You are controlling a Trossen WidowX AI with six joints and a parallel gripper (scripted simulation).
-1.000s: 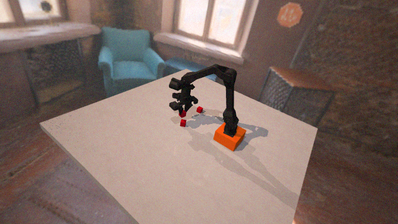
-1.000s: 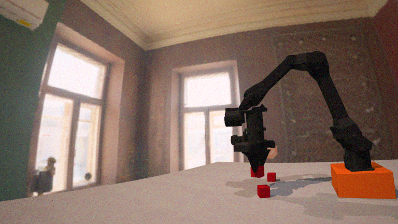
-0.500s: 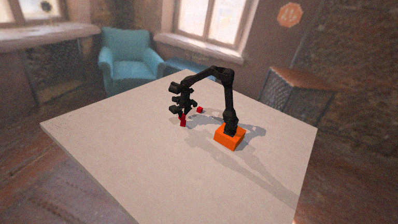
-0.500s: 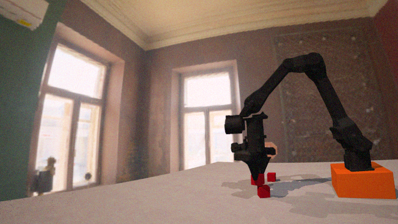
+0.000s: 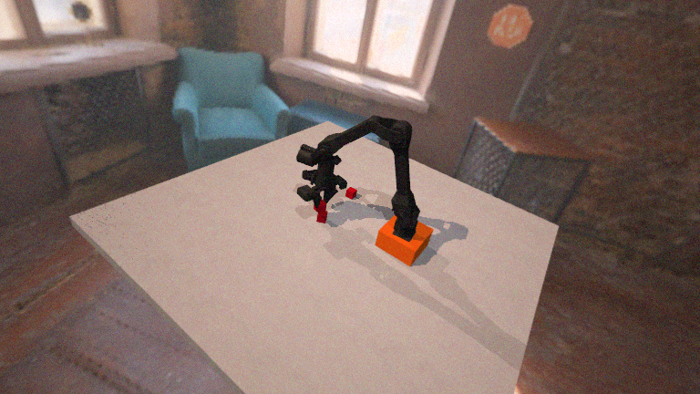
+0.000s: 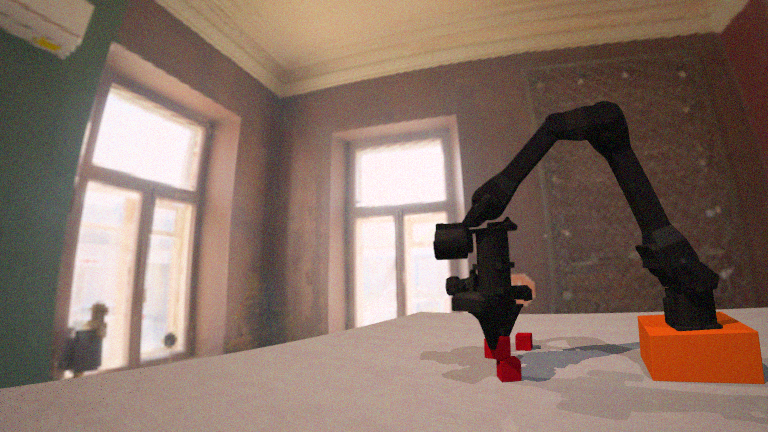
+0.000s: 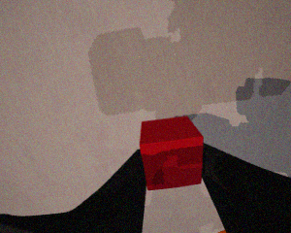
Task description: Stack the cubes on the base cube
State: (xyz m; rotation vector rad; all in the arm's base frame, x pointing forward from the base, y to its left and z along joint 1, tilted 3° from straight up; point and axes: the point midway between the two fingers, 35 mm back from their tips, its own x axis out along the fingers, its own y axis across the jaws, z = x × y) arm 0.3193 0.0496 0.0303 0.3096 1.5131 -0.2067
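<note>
My gripper (image 5: 320, 202) (image 6: 498, 342) (image 7: 169, 151) is shut on a small red cube (image 5: 322, 207) (image 6: 499, 349) (image 7: 170, 136), with a dark finger on each side of it in the wrist view. It holds this cube low, just above the red base cube (image 5: 321, 217) (image 6: 509, 369) on the table and offset to one side of it. I cannot tell whether the two cubes touch. The held cube hides the base cube in the wrist view. The second loose red cube (image 5: 351, 192) (image 6: 523, 340) lies on the table a short way off, toward the arm's mount.
The arm stands on an orange block (image 5: 403, 244) (image 6: 700, 351) to the right of the cubes. The white table (image 5: 216, 286) (image 6: 283, 382) spreads wide around them, and its edges are far from the cubes.
</note>
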